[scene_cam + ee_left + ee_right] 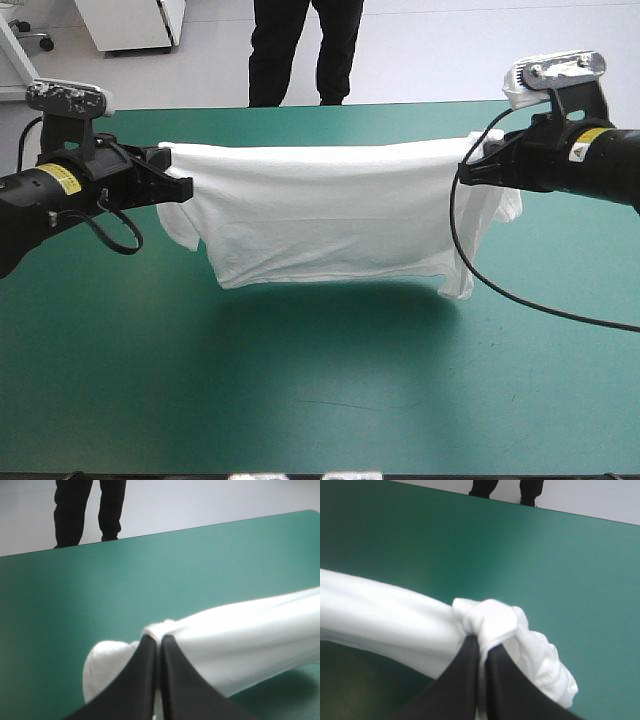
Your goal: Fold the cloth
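The white T-shirt [325,215] hangs stretched in the air above the teal-green table, its upper edge taut between both arms and its body drooping below. My left gripper [183,187] is shut on the T-shirt at its left end; a sleeve dangles just under it. My right gripper [466,170] is shut on the T-shirt at the right end, with another sleeve hanging beneath. In the left wrist view the black fingers [145,675] pinch the T-shirt [250,635] at their tips [159,639]. In the right wrist view the T-shirt [385,622] bunches into a knot over the fingertips [481,641].
The teal-green table [320,400] spreads wide under the hanging shirt, whose shadow falls on it. The table's far edge runs just behind the shirt.
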